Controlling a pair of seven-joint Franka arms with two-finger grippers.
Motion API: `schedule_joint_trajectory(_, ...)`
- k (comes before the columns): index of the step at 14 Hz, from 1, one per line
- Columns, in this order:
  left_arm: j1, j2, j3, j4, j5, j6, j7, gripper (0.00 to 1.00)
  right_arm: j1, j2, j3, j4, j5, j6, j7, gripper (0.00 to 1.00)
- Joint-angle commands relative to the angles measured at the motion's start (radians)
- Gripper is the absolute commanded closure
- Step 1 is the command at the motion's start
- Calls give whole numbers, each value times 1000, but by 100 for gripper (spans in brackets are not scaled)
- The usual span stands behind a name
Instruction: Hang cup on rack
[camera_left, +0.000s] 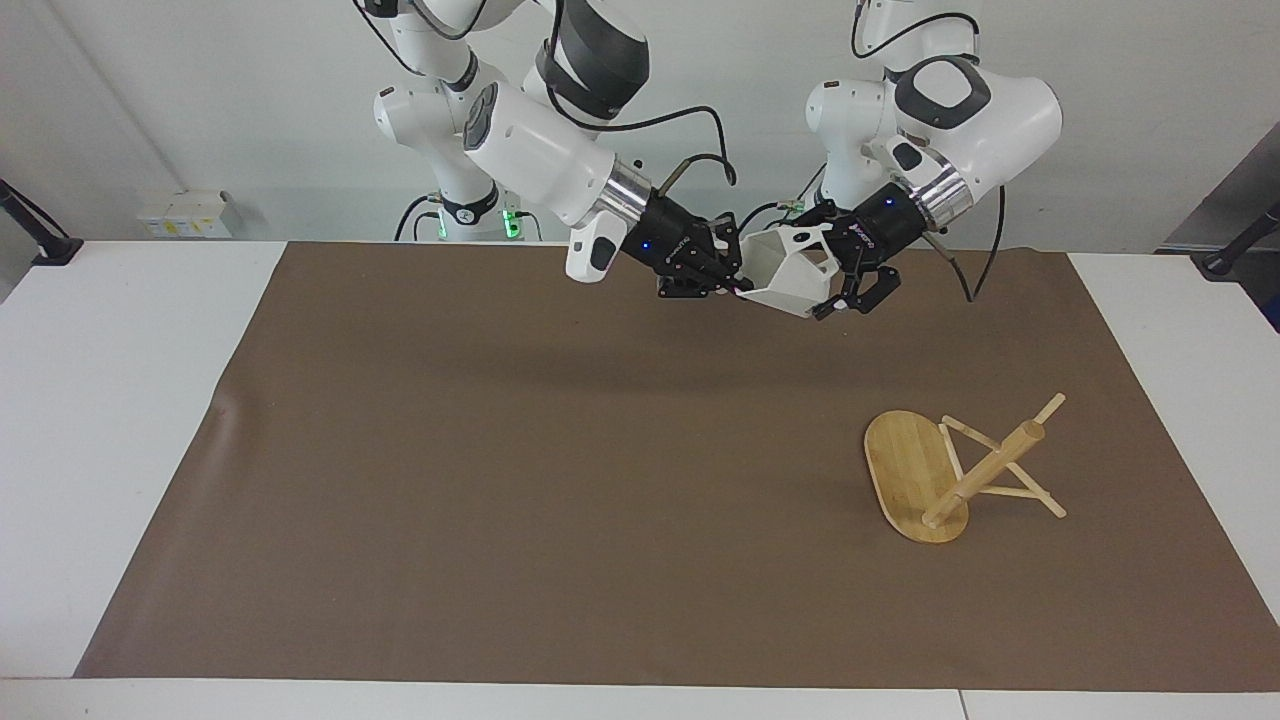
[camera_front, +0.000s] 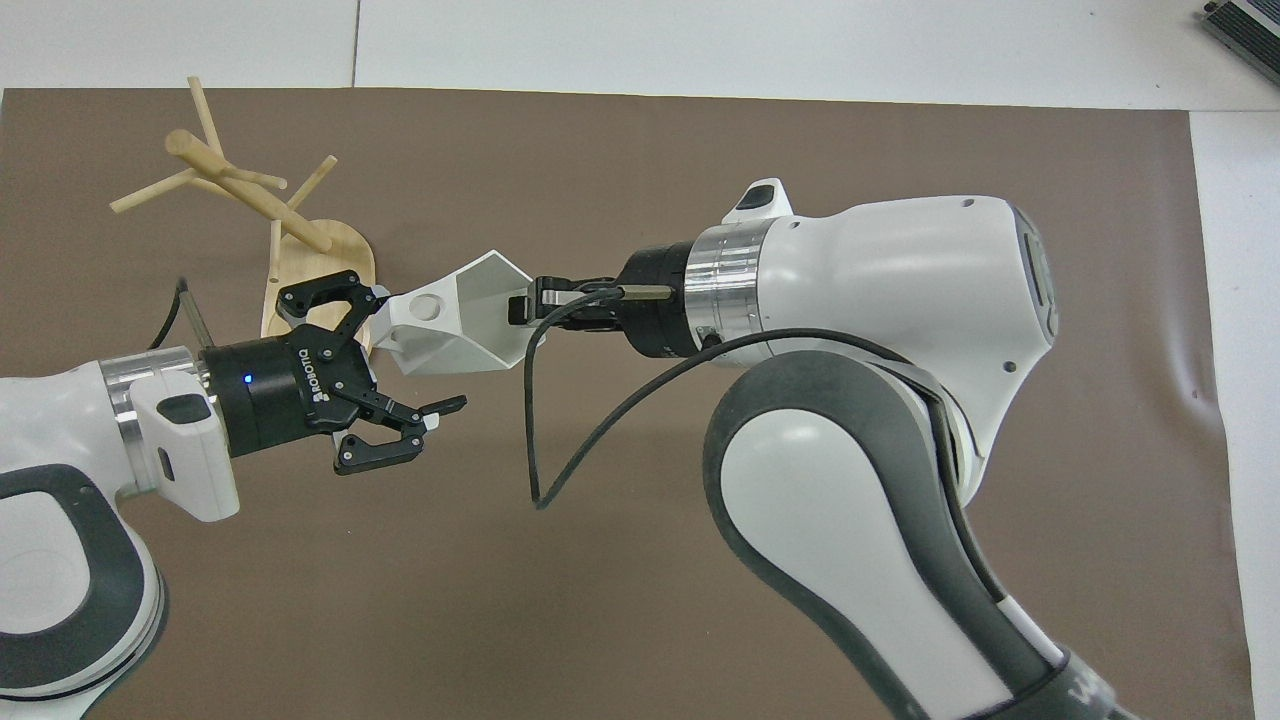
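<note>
Above the brown mat near the robots' edge of the table, the small white faceted cup (camera_left: 787, 273) (camera_front: 455, 318) with a blocky pierced handle hangs in the air on its side. The right end effector (camera_left: 735, 281) (camera_front: 522, 306) is closed on the cup's rim, one finger inside the mouth. The left end effector (camera_left: 838, 290) (camera_front: 405, 355) stands open around the cup's handle end, one finger beside the handle and the other spread well away; I cannot tell whether it touches the cup. The light bamboo mug rack (camera_left: 955, 470) (camera_front: 250, 210) stands upright on the brown mat (camera_left: 500, 480) (camera_front: 600, 600) toward the left arm's end of the table, farther from the robots than the cup, its oval base flat on the mat and its post and pegs standing up above it. The white table (camera_left: 110, 400) (camera_front: 700, 40) shows around the mat.
</note>
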Motion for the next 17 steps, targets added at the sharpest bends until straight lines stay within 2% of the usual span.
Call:
schedule_joint_trajectory(1,-2,10,-4,18,-10,-22,8,0,-11,5,6,13,13,-16,22,100)
schedule_joint_trajectory(7,-4,11,-15,18,-5,-22,20,0,-17,2,3,13,13,-31,22,100)
schedule_joint_trajectory(8,-4,11,-15,18,-7,-22,23,25,-17,4,3,13,13,-31,22,100)
schedule_joint_trajectory(9,-4,11,-15,18,-7,-22,22,71,-17,4,3,13,13,-31,22,100)
schedule_joint_trajectory(10,-2,11,-15,18,-7,-22,20,100,-18,2,3,13,13,-31,22,100)
schedule_joint_trajectory(17,-2,10,-14,16,-8,-18,13,100,-18,2,3,13,13,-31,22,100)
